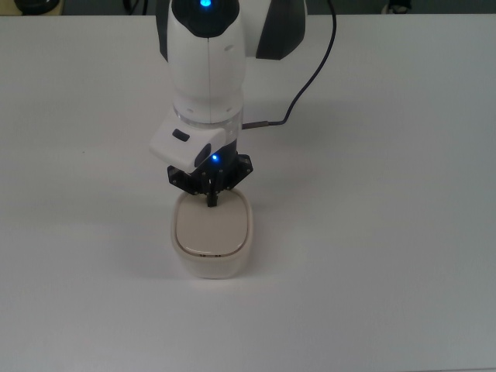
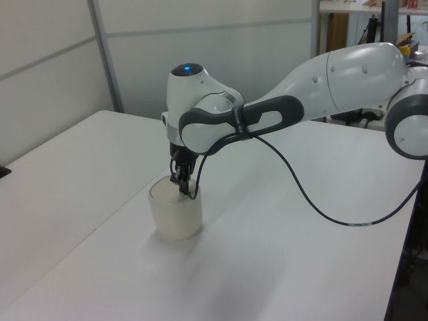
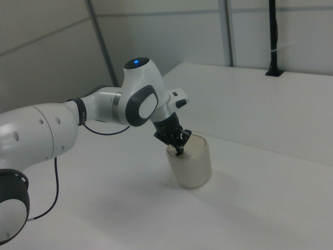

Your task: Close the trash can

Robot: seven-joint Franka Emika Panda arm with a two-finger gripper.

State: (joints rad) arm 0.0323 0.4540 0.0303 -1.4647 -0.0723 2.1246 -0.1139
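The gripper (image 1: 211, 200) points straight down, its fingers drawn together into one thin black tip, with nothing visible between them. Directly beneath the jaws sits the trash can (image 1: 212, 240), its flat lid (image 1: 212, 229) lying level inside the rim. In the top view the tip meets the lid near that lid's far edge, toward the arm; most of the lid spreads out from the jaws toward the top view's bottom. Whether the tip presses the lid or only hangs just above it cannot be told.

The white table (image 1: 387, 232) lies bare on every side of the jaws, with wide open room. A black cable (image 1: 306, 85) loops off the arm, well behind the jaws.

The wrist hides the can's far rim in the top view.
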